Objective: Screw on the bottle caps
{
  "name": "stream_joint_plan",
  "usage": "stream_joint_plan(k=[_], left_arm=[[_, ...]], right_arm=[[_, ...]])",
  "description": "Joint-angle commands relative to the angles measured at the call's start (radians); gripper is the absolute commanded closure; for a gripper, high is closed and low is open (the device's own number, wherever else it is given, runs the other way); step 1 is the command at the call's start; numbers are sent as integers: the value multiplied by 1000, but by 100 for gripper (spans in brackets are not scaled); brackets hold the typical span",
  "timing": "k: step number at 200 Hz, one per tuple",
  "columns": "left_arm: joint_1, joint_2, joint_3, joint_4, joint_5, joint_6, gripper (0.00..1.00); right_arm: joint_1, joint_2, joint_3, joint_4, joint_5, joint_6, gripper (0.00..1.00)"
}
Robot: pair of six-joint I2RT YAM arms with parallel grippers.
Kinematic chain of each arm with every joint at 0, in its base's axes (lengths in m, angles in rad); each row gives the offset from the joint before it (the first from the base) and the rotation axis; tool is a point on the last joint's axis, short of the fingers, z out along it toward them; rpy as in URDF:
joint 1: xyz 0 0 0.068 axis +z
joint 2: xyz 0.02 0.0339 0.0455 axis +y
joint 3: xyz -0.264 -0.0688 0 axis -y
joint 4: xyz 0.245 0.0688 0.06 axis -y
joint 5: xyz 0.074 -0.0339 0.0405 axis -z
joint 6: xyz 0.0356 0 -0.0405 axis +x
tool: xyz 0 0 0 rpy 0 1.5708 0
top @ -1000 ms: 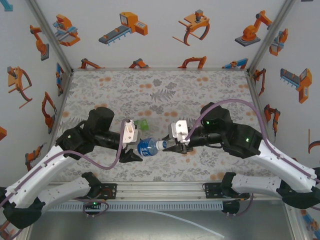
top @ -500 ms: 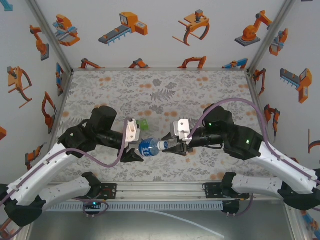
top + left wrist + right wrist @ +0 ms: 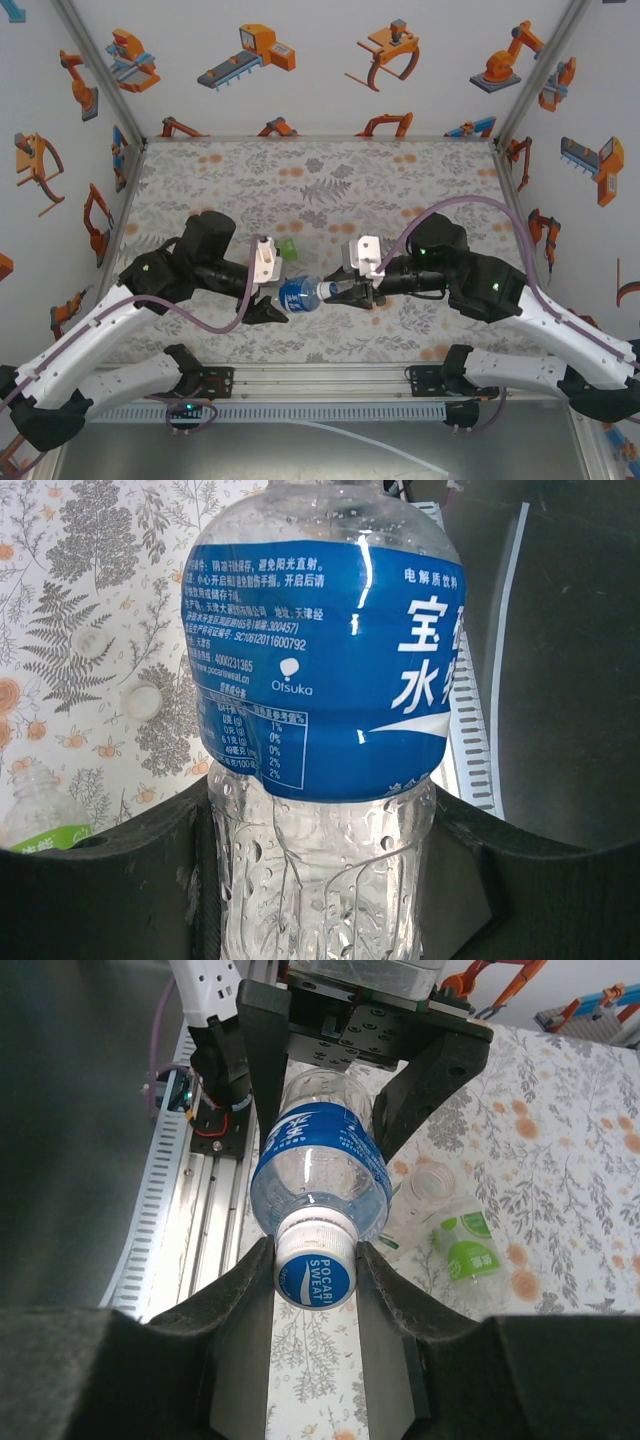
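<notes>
Clear plastic with only droplets inside, the blue-labelled bottle (image 3: 320,670) lies sideways: our left gripper (image 3: 320,820) is clamped round its body, our right gripper (image 3: 316,1252) pinches its white cap (image 3: 315,1272). Left of the left gripper's fingers we see two loose caps (image 3: 143,700); a green-labelled bottle (image 3: 45,825) there is cut off behind one finger.

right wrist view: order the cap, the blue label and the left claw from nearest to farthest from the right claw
1. cap: held in the right claw, nearest.
2. blue label: just beyond, around the bottle.
3. left claw: farthest, at the top, gripping the bottle's far end.
</notes>
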Motion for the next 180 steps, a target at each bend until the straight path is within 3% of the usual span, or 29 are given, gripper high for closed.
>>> stream_joint_plan(k=[1, 47, 73, 84, 108, 137, 153, 180], left_arm=[[-6, 1, 26, 36, 19, 14, 100], [-6, 3, -9, 155, -78, 33, 100], [-6, 6, -27, 225, -131, 43, 100], [-7, 8, -37, 250, -140, 47, 100], [-7, 20, -36, 261, -141, 54, 100], [-6, 21, -38, 255, -132, 56, 100], [-7, 18, -36, 238, -118, 58, 100], [-7, 4, -34, 207, -88, 56, 100]], right_arm=[[3, -23, -27, 62, 106, 214, 100], [3, -55, -141, 140, 481, 1133, 100], [3, -48, -192, 81, 530, 1601, 100], [2, -35, -192, 27, 536, 1731, 100], [3, -7, -166, 15, 528, 1733, 100], [3, -7, -113, -27, 595, 1608, 100], [2, -11, -75, -12, 611, 1457, 76], [3, -8, 7, 17, 539, 1094, 59]])
